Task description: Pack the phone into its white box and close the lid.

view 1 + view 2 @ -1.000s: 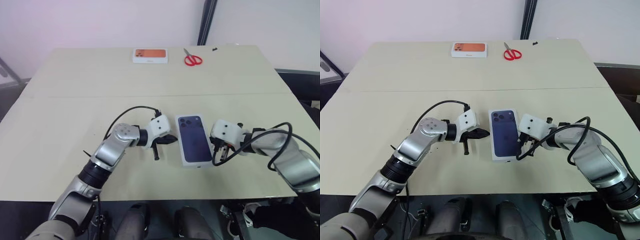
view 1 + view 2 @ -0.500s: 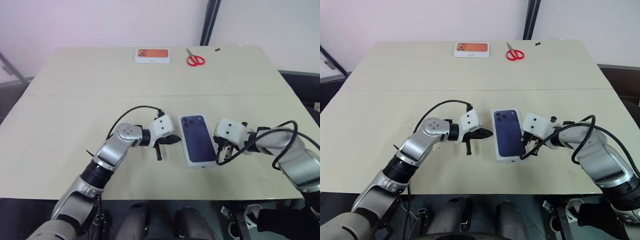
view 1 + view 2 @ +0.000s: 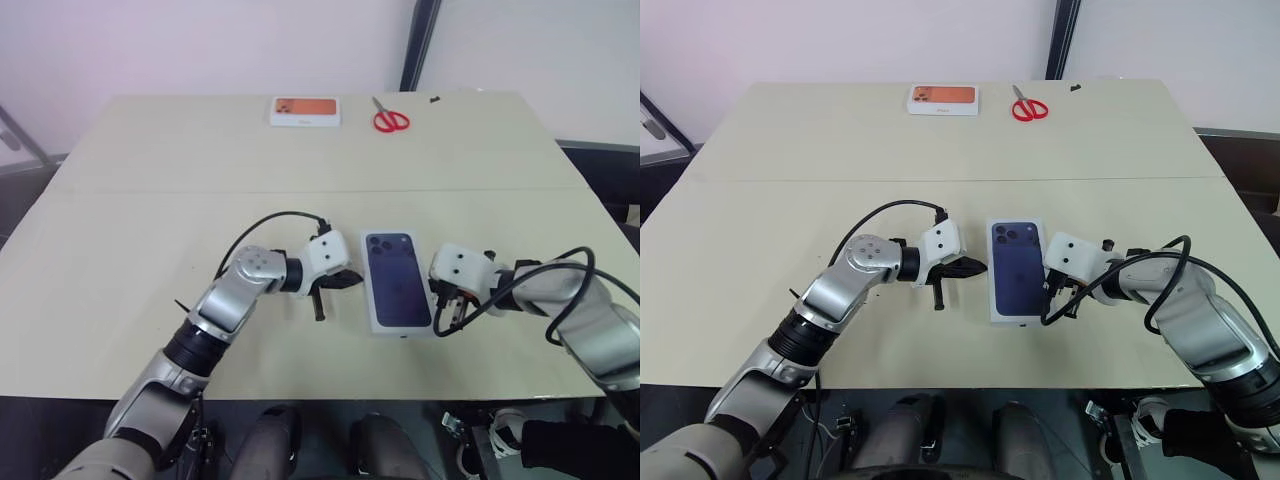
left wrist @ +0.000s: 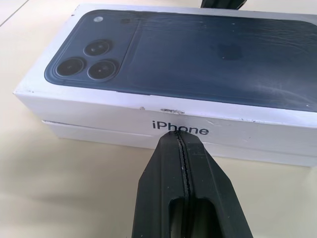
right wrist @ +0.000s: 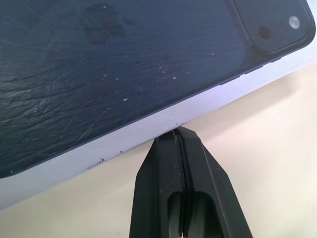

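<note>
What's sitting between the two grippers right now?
The closed white box with the lid on it lies between the left gripper and the right gripper, as the left eye view shows; both jaws are shut.

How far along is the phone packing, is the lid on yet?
Done: the lid sits on the white box, with a thin seam visible along the side. In hand: nothing is gripped; the left claw and right claw, both shut, press the lid's opposite long sides. Left: possibly seating it fully, then withdrawing.

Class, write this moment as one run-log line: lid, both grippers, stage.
lid: on white box, thin seam showing | left gripper: jaws shut, at left side | right gripper: jaws shut, at right side | stage: closing lid
</note>
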`<action>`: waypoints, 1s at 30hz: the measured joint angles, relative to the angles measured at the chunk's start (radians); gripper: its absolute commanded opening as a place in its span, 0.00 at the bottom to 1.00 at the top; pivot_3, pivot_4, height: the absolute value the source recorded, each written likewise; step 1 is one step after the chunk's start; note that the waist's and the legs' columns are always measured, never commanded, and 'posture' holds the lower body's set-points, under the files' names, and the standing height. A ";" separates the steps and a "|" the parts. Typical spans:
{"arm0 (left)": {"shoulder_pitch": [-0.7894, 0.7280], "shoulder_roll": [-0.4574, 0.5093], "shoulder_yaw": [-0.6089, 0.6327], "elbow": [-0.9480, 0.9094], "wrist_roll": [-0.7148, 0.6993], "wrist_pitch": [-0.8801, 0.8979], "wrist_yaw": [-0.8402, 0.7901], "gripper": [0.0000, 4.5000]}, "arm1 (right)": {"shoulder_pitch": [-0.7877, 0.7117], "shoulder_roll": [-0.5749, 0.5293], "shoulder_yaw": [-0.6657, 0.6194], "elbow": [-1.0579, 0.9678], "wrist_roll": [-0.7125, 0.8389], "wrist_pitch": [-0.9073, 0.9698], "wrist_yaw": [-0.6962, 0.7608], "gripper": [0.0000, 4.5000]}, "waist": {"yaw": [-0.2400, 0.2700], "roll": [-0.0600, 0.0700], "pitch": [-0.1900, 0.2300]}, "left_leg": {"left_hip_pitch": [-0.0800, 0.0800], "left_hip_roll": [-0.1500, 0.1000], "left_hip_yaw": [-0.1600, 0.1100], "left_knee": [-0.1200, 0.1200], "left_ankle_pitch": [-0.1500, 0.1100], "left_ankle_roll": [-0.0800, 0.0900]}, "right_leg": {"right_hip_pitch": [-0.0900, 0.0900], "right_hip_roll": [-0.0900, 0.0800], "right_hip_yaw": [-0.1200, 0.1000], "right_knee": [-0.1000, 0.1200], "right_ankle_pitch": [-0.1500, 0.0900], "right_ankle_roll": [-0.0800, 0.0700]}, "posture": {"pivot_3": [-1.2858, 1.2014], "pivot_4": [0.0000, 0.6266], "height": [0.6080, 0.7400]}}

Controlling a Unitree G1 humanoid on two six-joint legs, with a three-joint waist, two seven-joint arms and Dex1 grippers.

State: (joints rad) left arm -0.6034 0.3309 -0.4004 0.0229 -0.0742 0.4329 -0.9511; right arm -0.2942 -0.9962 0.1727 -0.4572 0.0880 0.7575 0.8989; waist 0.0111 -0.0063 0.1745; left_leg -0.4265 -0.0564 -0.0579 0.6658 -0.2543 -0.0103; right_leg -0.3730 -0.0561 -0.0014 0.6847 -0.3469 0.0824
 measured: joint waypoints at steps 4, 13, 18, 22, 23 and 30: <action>0.000 0.000 0.000 0.004 0.000 -0.001 0.000 0.00 | 0.000 0.002 0.000 0.000 0.001 0.000 -0.006 0.00 | 0.000 0.000 0.000 | 0.000 0.000 0.000 0.000 0.000 0.000 | 0.000 0.000 0.000 0.000 0.000 0.000 | 0.52 0.24 1.00; 0.000 0.000 0.000 0.021 0.002 -0.002 0.014 0.00 | 0.000 0.024 0.001 0.016 -0.005 0.000 -0.030 0.00 | 0.000 0.000 0.000 | 0.000 0.000 0.000 0.000 0.000 0.000 | 0.000 0.000 0.000 0.000 0.000 0.000 | 0.52 0.24 1.00; -0.002 0.000 0.003 0.033 0.002 -0.002 0.020 0.00 | 0.001 0.022 0.001 0.024 -0.005 -0.002 -0.030 0.00 | 0.000 0.000 0.000 | 0.000 0.000 0.000 0.000 0.000 0.000 | 0.000 0.000 0.000 0.000 0.000 0.000 | 0.52 0.24 1.00; -0.001 0.000 0.004 0.035 0.001 -0.002 0.020 0.00 | 0.006 0.002 -0.010 0.038 -0.005 -0.009 -0.026 0.00 | 0.000 0.000 0.000 | 0.000 0.000 0.000 0.000 0.000 0.000 | 0.000 0.000 0.000 0.000 0.000 0.000 | 0.52 0.24 1.00; -0.002 0.000 0.004 0.035 0.001 -0.002 0.020 0.00 | 0.006 -0.005 -0.020 0.044 -0.005 -0.011 -0.026 0.00 | 0.000 0.000 0.000 | 0.000 0.000 0.000 0.000 0.000 0.000 | 0.000 0.000 0.000 0.000 0.000 0.000 | 0.52 0.24 1.00; -0.002 -0.008 0.005 0.036 0.000 -0.008 0.022 0.00 | 0.013 -0.071 -0.082 0.089 -0.005 -0.057 -0.004 0.00 | 0.001 0.000 0.000 | 0.000 0.000 0.000 0.000 0.000 0.000 | 0.000 0.000 0.000 0.000 0.000 0.000 | 0.52 0.24 1.00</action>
State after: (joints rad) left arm -0.6052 0.3229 -0.3950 0.0591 -0.0740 0.4246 -0.9294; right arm -0.2817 -1.0670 0.0906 -0.3683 0.0829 0.7008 0.8946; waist 0.0120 -0.0062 0.1745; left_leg -0.4265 -0.0565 -0.0576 0.6660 -0.2543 -0.0103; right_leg -0.3728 -0.0562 -0.0014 0.6848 -0.3469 0.0824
